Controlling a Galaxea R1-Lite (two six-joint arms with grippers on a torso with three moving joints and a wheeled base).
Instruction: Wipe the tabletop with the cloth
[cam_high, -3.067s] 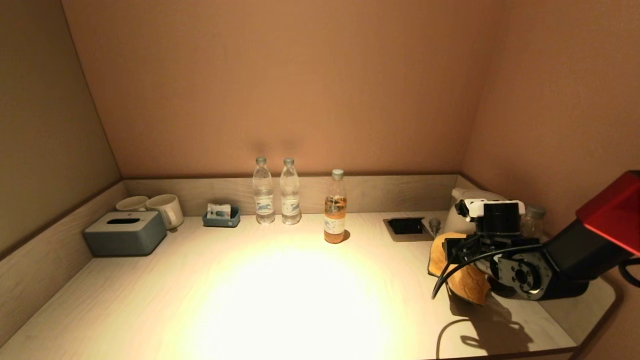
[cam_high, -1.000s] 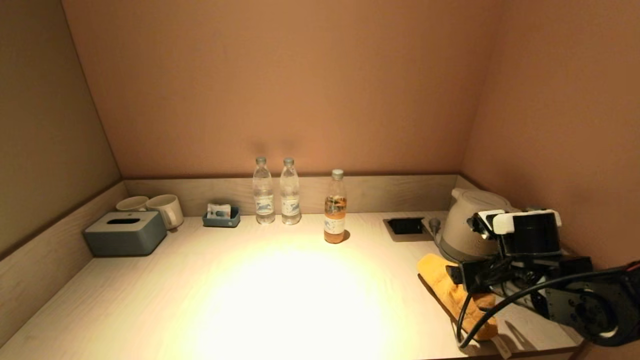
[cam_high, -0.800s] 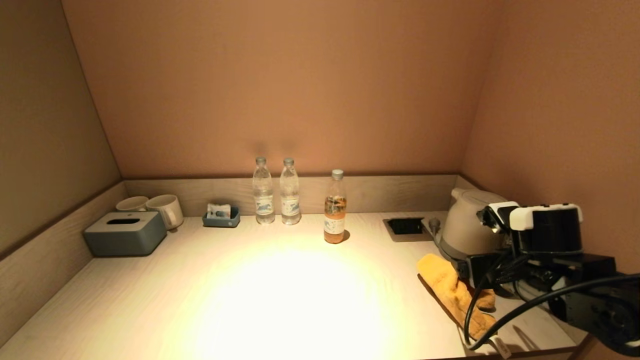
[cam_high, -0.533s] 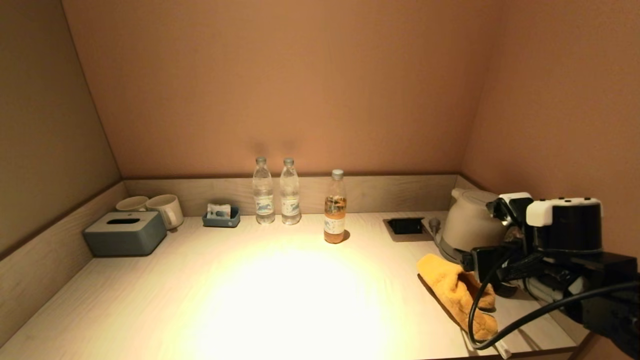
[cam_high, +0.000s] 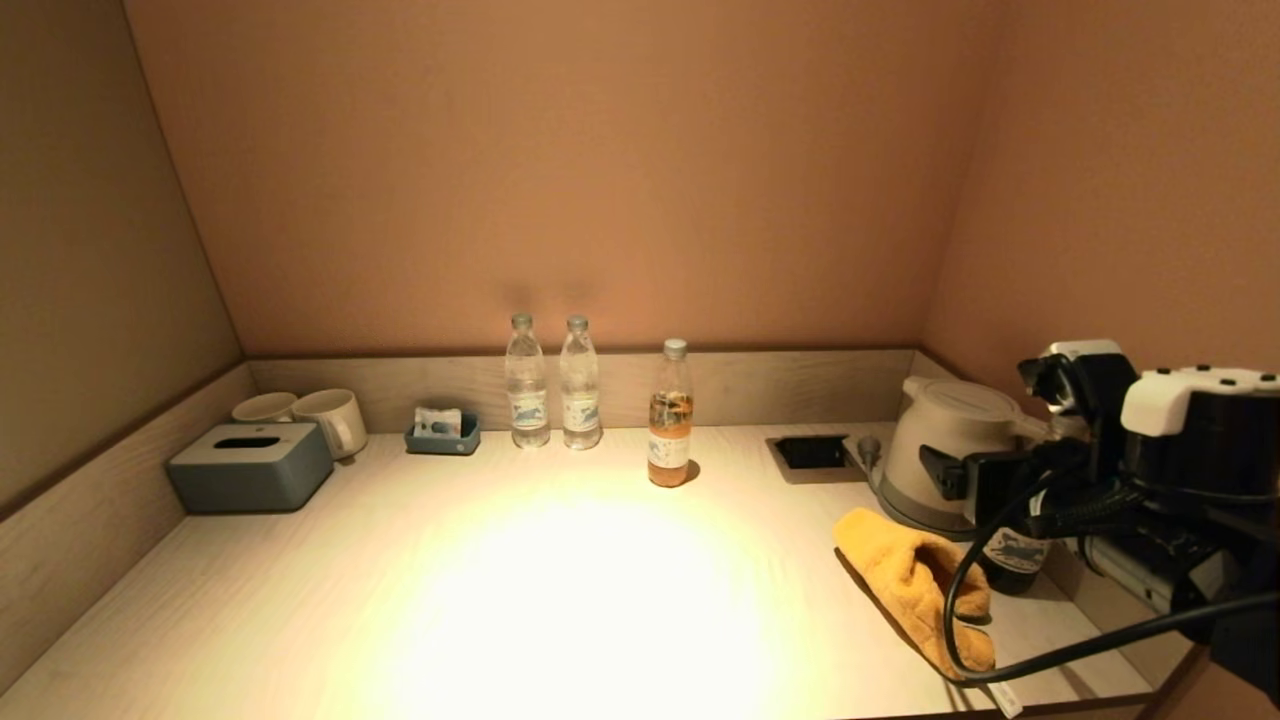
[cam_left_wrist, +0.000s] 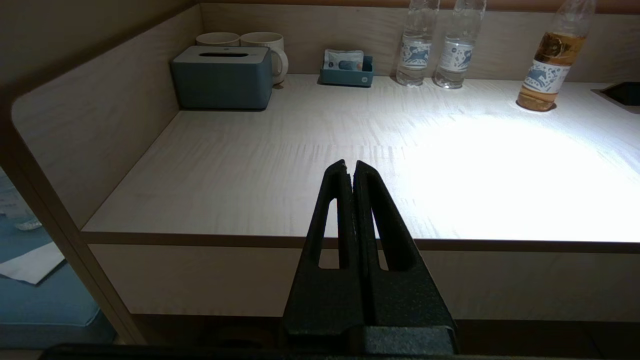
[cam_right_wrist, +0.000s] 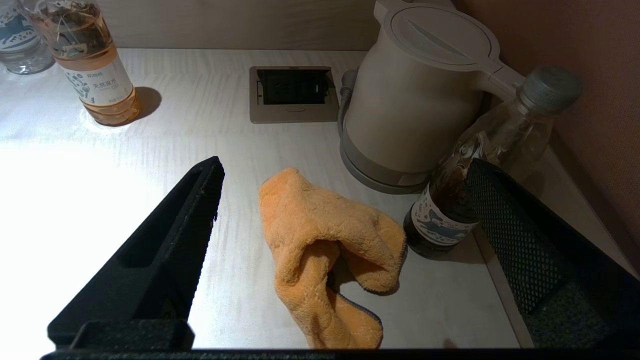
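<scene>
The yellow-orange cloth (cam_high: 905, 575) lies crumpled on the pale wood-grain tabletop (cam_high: 560, 580) at the front right, just in front of the kettle. My right gripper (cam_high: 975, 485) hangs above and to the right of it, open and empty. In the right wrist view the cloth (cam_right_wrist: 320, 235) lies on the table between the wide-open fingers of the right gripper (cam_right_wrist: 345, 167), untouched. My left gripper (cam_left_wrist: 350, 165) is shut and empty, parked before the table's front edge (cam_left_wrist: 200, 239).
A white kettle (cam_high: 940, 455) and a dark bottle (cam_right_wrist: 450, 210) stand at the right by the wall. A socket recess (cam_high: 812, 455), an orange drink bottle (cam_high: 671, 415), two water bottles (cam_high: 527, 385), a small tray (cam_high: 442, 435), mugs (cam_high: 330, 420) and a tissue box (cam_high: 250, 465) line the back.
The right gripper held the cloth up, laid it on the table and let go. It has since drawn back to the right and risen. The cloth lies still.
</scene>
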